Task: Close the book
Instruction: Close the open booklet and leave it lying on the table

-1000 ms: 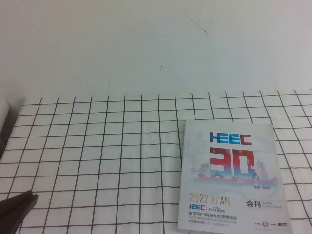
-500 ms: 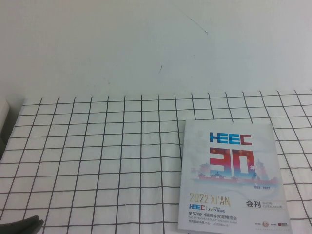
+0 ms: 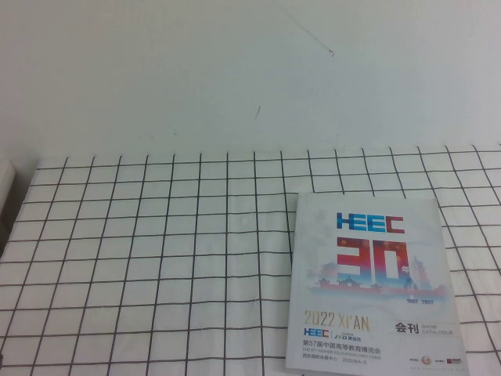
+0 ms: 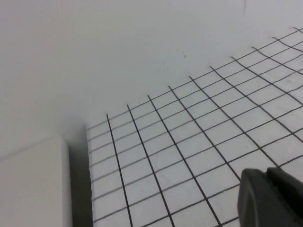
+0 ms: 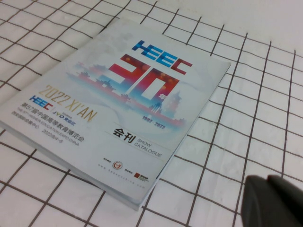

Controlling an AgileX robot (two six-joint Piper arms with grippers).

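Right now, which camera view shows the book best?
The right wrist view: the book fills it, closed, cover up, the right gripper hanging near it. The high view shows it smaller, at the near right of the checked cloth. The left wrist view shows no book, only the left gripper over that cloth.

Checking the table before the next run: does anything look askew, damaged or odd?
Nothing stands out. The book lies closed and flat, cover up, on the checked cloth. The left gripper hangs over bare cloth; the right gripper hangs near the book.
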